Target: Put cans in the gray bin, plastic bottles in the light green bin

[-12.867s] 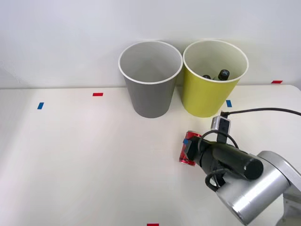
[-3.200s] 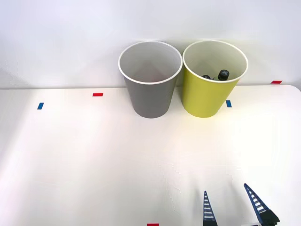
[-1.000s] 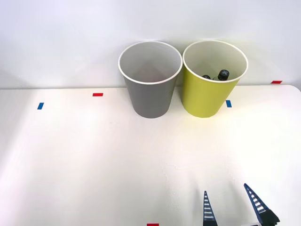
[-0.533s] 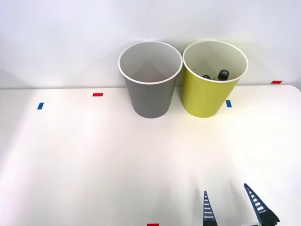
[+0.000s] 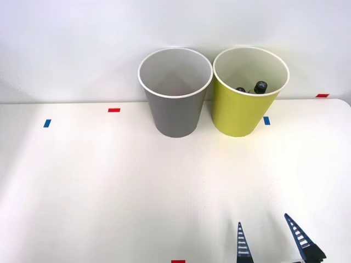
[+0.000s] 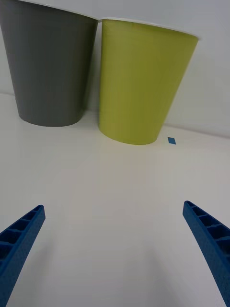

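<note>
Gray bin [image 5: 175, 93] standing upper centre, light green bin [image 5: 250, 93] adjoining, holding plastic bottles [image 5: 260, 86], right gripper [image 5: 270, 238] hovering lower right, fingers apart.

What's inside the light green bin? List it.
Inside the light green bin, the black-capped tops of two dark plastic bottles poke above the near rim. Their bodies and the bin's floor are hidden behind its wall.

There are two bins, one gray bin [image 5: 175, 90] and one light green bin [image 5: 249, 96], and two plastic bottles [image 5: 260, 87].
</note>
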Robot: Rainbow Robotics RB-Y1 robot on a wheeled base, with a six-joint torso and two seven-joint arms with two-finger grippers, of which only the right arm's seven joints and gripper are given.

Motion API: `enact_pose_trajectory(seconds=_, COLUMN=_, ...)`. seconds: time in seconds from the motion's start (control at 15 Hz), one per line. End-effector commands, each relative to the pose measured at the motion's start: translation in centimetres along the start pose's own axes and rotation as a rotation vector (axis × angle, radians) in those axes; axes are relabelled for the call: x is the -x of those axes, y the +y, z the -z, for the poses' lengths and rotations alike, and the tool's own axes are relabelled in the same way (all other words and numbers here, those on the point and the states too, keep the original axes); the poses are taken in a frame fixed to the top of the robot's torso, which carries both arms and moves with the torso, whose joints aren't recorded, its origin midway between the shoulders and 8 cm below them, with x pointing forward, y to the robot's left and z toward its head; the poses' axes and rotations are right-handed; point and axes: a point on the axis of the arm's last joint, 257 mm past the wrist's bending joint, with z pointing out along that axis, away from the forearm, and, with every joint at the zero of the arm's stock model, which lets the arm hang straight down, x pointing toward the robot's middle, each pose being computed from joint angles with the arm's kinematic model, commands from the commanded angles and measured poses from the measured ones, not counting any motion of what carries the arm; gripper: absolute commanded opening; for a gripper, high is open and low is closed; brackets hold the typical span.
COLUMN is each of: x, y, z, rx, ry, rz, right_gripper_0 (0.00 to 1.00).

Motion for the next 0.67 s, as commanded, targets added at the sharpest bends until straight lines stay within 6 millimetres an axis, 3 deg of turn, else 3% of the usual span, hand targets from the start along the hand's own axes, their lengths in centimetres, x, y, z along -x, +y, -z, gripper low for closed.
enact_pose_trajectory(seconds=0.07, x=0.0, y=0.0, z=0.0, rx=0.0, ry=0.0, rz=0.0, right_gripper_0=1.0)
enact_pose_trajectory(seconds=0.67, x=0.0, y=0.0, z=0.0, rx=0.0, ry=0.0, rz=0.0, right_gripper_0=1.0)
